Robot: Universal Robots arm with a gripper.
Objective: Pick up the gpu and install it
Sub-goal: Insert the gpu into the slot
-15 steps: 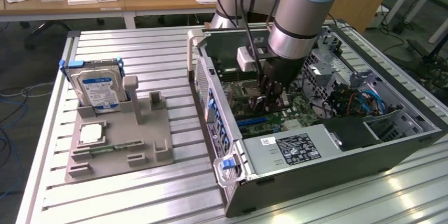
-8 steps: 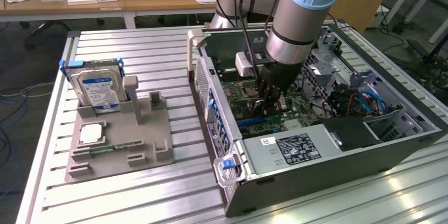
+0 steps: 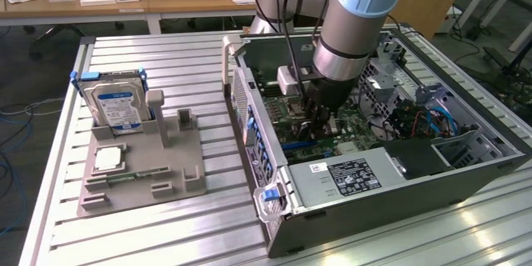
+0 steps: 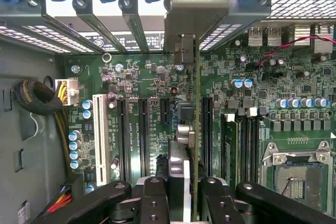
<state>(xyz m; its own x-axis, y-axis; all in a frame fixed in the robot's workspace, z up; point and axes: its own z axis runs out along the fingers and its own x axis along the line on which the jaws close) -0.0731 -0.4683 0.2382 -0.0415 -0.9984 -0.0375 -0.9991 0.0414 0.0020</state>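
Observation:
The open computer case (image 3: pixel 399 216) lies on its side on the slatted table, and my gripper (image 3: pixel 320 123) reaches down into it over the green motherboard (image 3: pixel 287 101). In the wrist view the gpu (image 4: pixel 190 129) shows edge-on as a slim dark card. Its metal bracket (image 4: pixel 181 14) sits up against the case's rear slot covers. My gripper (image 4: pixel 184 203) is shut on the card, with one black finger (image 4: pixel 155 200) on each side. The card stands upright over the motherboard (image 4: pixel 294 77), beside a long black slot (image 4: pixel 206 129). Whether it is seated I cannot tell.
A grey fixture (image 3: pixel 141 172) at the exterior view's left holds the silver hard drive (image 3: pixel 116 104), a small square chip (image 3: pixel 108 159) and a slim green stick (image 3: pixel 124 180). Inside the case are the power supply (image 3: pixel 349 175), cable bundles (image 4: pixel 37 100) and an empty CPU socket (image 4: pixel 296 179).

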